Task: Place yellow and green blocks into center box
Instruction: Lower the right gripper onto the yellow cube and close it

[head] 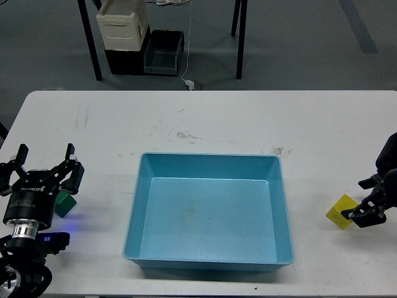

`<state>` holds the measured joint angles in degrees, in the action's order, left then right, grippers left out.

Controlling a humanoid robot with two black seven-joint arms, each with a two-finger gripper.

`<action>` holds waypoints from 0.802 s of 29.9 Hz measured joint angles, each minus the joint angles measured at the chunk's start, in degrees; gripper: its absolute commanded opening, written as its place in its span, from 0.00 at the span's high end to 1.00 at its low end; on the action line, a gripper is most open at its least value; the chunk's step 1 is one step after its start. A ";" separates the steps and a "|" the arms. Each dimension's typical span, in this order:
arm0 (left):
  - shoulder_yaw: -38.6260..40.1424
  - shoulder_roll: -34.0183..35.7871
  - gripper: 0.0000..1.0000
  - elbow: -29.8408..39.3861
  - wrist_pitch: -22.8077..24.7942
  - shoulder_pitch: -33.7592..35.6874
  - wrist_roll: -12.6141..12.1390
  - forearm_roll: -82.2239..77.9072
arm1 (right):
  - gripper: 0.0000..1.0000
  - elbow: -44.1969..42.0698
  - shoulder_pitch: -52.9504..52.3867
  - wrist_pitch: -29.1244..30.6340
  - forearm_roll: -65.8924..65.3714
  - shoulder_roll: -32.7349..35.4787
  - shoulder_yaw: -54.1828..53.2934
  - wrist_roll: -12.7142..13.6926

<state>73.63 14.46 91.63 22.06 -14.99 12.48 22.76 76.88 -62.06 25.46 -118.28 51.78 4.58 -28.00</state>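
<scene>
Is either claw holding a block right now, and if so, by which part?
Nothing is clearly held. The left claw stands open over the green block. The right claw covers the yellow block's right side; a grip cannot be told.

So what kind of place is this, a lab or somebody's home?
Most likely a lab or workshop, not a home: a scuffed white worktable on a bare grey floor, stacked storage bins under a black-legged table behind it, and an empty blue box set out with a green block and a yellow block.
</scene>
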 measured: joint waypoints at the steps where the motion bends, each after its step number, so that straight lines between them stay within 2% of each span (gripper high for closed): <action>1: 0.01 -0.02 0.00 0.00 0.00 -0.01 0.00 0.01 | 0.01 -0.17 -0.03 0.49 0.02 -0.55 0.00 0.01; 21: 0.11 -0.31 0.00 -0.13 0.00 -0.04 0.00 0.09 | 0.03 -2.06 2.45 2.53 -0.19 -3.30 0.18 0.00; 24: 0.11 -0.31 0.00 -0.13 0.00 -0.04 0.00 0.09 | 0.13 -2.17 2.51 2.52 -0.20 -3.78 0.18 -0.01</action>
<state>73.75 14.15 91.49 22.06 -15.03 12.48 22.86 74.71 -59.55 27.98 -118.48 48.00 4.75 -28.00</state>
